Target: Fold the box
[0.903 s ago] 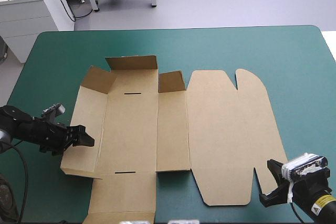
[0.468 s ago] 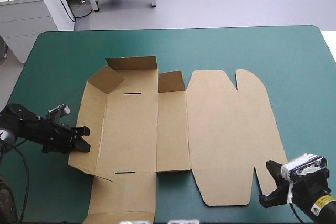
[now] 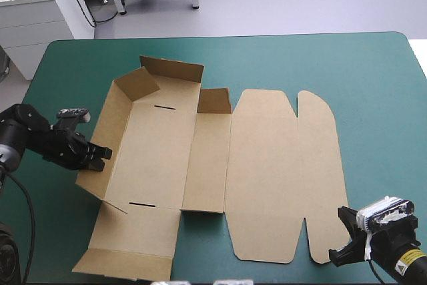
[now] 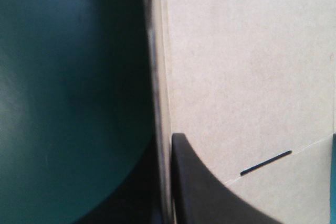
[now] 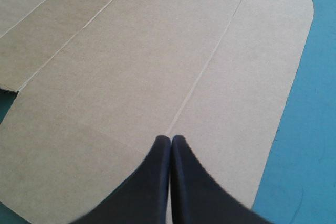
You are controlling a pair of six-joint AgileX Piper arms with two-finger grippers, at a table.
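At the left side of the tabletop (image 3: 373, 85), the left pincer (image 3: 101, 159) is clamped all but fully on the left wall (image 3: 110, 131) of the box (image 3: 160, 158), and the board is held between its fingers. Compared with just before, this wall has been raised further from the teal-green cover. The whole brown sheet has also been dragged and turned slightly, with its near end swung toward the left. The far wall (image 3: 172, 69) and 2 corner flaps (image 3: 137, 85) are seen standing, and the lid (image 3: 280, 165) is laid flat toward the right.

Wall-raising is judged to be at an early stage, and the drift should be checked before any tucking.

The right pincer (image 5: 170, 139) is fully closed with nothing held, and its place at the near right corner has not been altered.

The grip on the wall's edge, and 1 slot (image 4: 265, 162) beside it, are shown closely only in the left wrist view. The sheet's rotation is shown only in the high view. The meeting of the right fingertips is confirmed only by the right wrist view.
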